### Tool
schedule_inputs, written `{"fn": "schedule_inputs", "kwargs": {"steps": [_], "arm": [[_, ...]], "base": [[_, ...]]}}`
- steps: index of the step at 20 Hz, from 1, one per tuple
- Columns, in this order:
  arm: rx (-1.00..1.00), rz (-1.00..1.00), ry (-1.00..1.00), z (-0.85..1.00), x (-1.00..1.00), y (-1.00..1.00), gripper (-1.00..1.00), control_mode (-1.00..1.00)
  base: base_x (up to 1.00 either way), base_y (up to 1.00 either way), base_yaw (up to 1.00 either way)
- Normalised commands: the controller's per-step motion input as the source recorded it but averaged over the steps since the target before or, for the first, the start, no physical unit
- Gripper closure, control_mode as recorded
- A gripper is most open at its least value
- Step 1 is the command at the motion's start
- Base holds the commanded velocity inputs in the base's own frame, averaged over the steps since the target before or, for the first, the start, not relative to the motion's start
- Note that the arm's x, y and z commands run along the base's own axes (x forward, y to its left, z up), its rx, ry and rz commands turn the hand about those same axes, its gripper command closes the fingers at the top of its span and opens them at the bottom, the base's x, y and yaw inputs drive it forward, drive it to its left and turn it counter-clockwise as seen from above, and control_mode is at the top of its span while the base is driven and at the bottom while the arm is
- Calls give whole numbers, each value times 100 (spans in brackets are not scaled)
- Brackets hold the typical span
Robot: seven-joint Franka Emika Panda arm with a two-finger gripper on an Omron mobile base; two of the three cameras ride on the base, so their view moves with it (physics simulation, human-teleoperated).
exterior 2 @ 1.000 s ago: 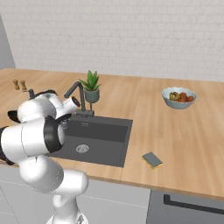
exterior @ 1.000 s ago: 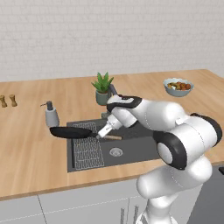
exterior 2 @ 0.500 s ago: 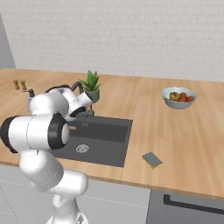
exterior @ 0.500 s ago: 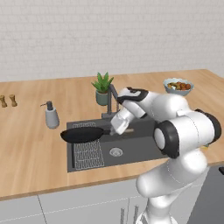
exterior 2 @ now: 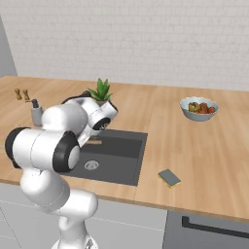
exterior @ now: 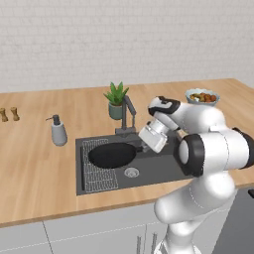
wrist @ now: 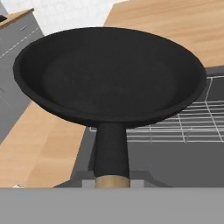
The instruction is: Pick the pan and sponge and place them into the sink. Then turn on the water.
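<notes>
The arm is reaching out over the sink, and the gripper is clamping the pan by its handle. The jaws are squeezing tight on that handle, whose black neck is running down to a light wooden end in the hand view, right at the bottom edge. The pan is hanging bowl-up over the left half of the basin, above the wire rack. From the hand view, the rack's thin bars are showing below and beyond the pan's rim, so the pan is sitting above the rack; whether the two are touching cannot be told.

The round metal drain is lying on the basin floor just beside the pan's near edge. The faucet is standing at the back rim of the sink, right behind the pan, with the potted plant just behind it. The soap dispenser is sitting on the counter to the left of the sink.

Over on the far side, the sponge is lying flat on the counter, to the right of the sink and near the front edge, well apart from the pan. A bowl of fruit is resting farther back on the right.
</notes>
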Motion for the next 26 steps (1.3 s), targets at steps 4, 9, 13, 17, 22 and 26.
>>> {"fn": "schedule_inputs", "kwargs": {"steps": [4,9,13,17,22,26], "arm": [[0,6,-3,0,0,-65,100,-100],[0,0,0,0,1,-42,100,-100],[0,0,0,-3,1,-45,100,-100],[-3,0,0,-8,0,-53,100,-100],[-9,0,0,-15,5,-37,100,-100],[-8,0,0,-23,13,-26,100,-100]], "base": [[0,0,0],[0,0,0],[0,0,0],[0,0,0],[0,0,0],[0,0,0]]}}
